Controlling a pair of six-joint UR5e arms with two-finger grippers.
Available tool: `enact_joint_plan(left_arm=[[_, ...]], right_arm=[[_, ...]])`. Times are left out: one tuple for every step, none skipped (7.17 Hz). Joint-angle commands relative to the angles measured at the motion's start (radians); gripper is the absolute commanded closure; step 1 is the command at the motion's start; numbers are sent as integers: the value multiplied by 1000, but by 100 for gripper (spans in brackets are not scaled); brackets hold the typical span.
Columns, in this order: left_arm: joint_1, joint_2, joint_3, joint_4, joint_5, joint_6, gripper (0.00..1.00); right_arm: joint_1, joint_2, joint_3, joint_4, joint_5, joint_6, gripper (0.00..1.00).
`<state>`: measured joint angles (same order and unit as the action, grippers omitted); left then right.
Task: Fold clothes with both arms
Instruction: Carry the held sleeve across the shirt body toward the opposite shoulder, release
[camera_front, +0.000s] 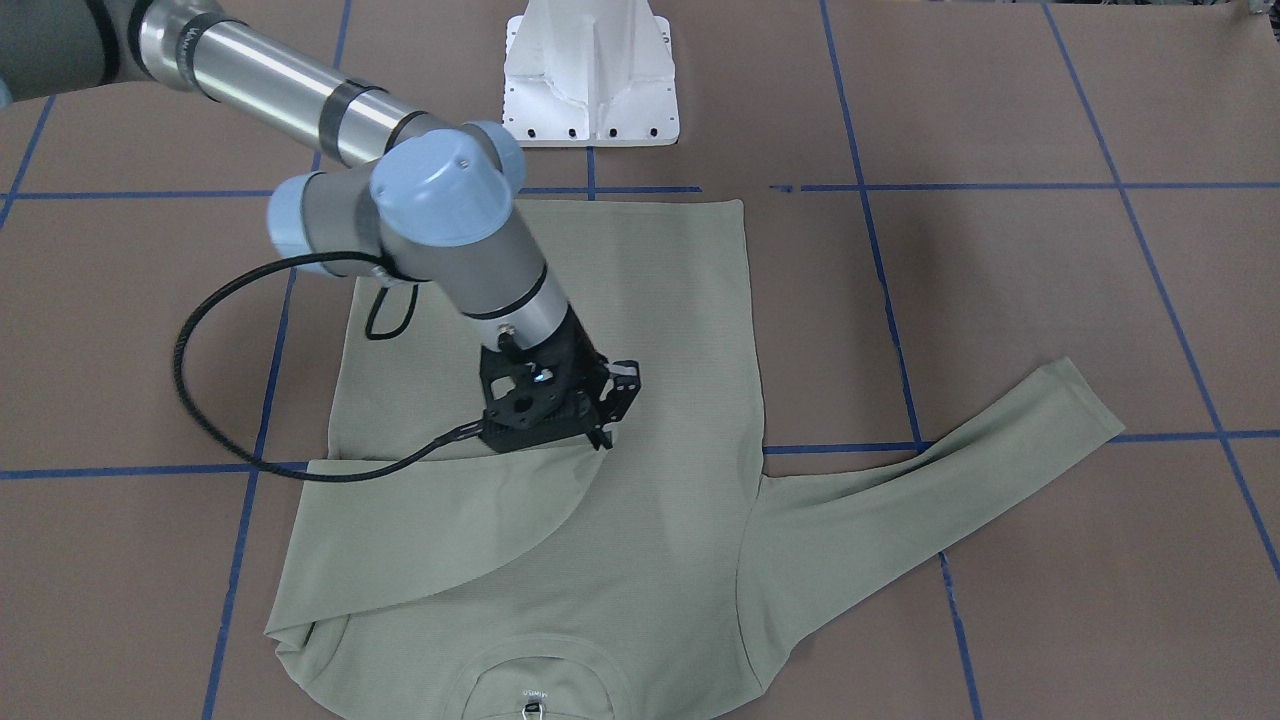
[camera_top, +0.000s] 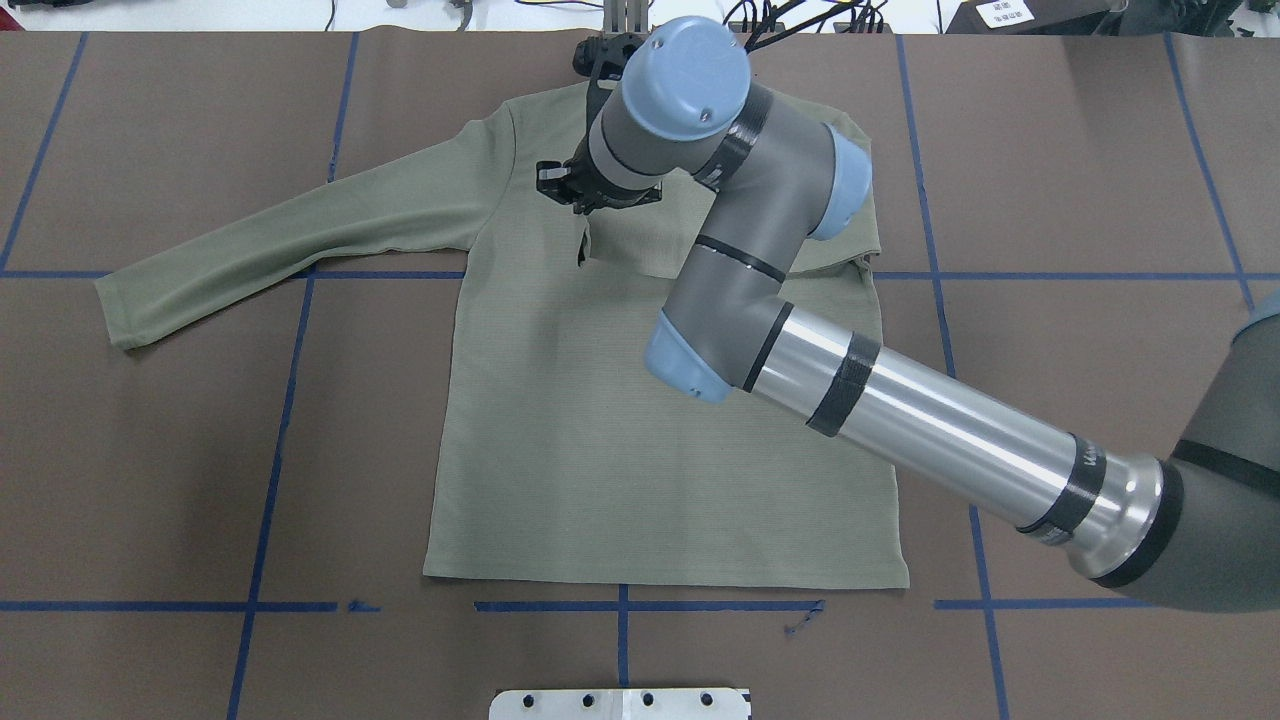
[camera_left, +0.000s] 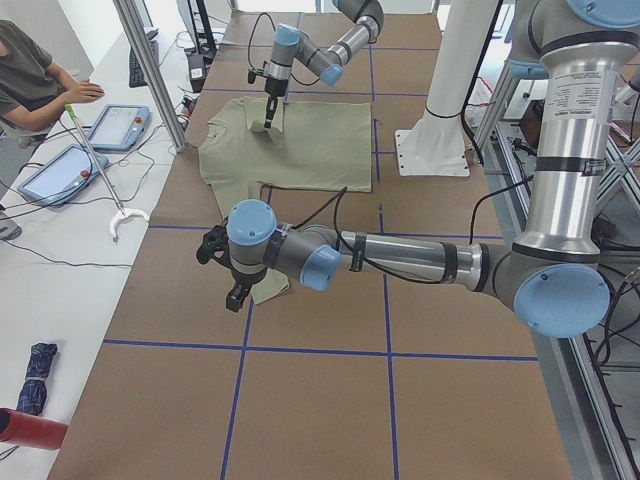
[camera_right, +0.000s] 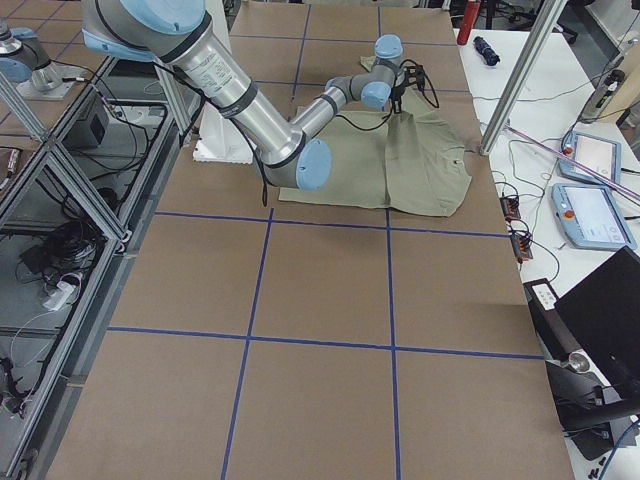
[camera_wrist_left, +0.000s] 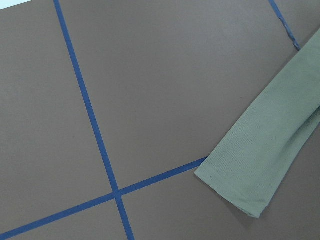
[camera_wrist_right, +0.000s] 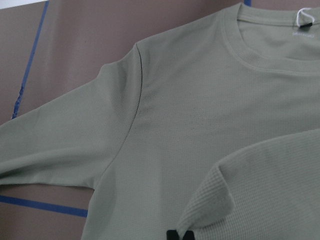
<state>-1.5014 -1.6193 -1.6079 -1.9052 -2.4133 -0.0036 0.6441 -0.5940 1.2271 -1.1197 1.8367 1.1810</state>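
The pale green long-sleeved shirt (camera_front: 650, 300) lies flat on the brown table, hem toward the robot's base, neck and white hang tag (camera_wrist_right: 303, 15) at the far side. My right gripper (camera_front: 603, 435) stands over the chest, shut on the cuff of the right sleeve (camera_front: 450, 530), which is folded across the body. In the right wrist view the black fingertips (camera_wrist_right: 175, 235) pinch that cuff. The other sleeve (camera_top: 280, 245) lies stretched out sideways, and its cuff (camera_wrist_left: 250, 170) shows in the left wrist view. My left gripper (camera_left: 235, 295) hangs over that cuff in the exterior left view only; it is wide open.
The white pedestal base (camera_front: 590, 70) stands just behind the shirt's hem. Blue tape lines cross the table. A person (camera_left: 30, 70) sits at a side bench with tablets (camera_left: 118, 125). A metal post (camera_left: 150, 70) rises at the table's far edge.
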Motion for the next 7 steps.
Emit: enact_joint_plan(left_arm=[[1,-1,3,-2,0,-1,0],[0,1,5,-2,0,0,0],[1,-2,6,0,2,0,0],[0,-7,13,0,2,2,0],[1,-8,16,-3,2,2,0],[1,-7,17,-3,2,2,0],[1,-8,20,-3,2,2,0]], right_arm=[[-34,55,-86,8,-44,11,100],[-34,89,-112,9,-45,11,100],[-43,171,-220,17,-47,9,100],[-76,204,-277,71,-98,5,4],[-119,227,-303,90,-204,35,0],[-124,229,-311,92,-212,51,0],[-124,229,-311,90,-214,95,0]])
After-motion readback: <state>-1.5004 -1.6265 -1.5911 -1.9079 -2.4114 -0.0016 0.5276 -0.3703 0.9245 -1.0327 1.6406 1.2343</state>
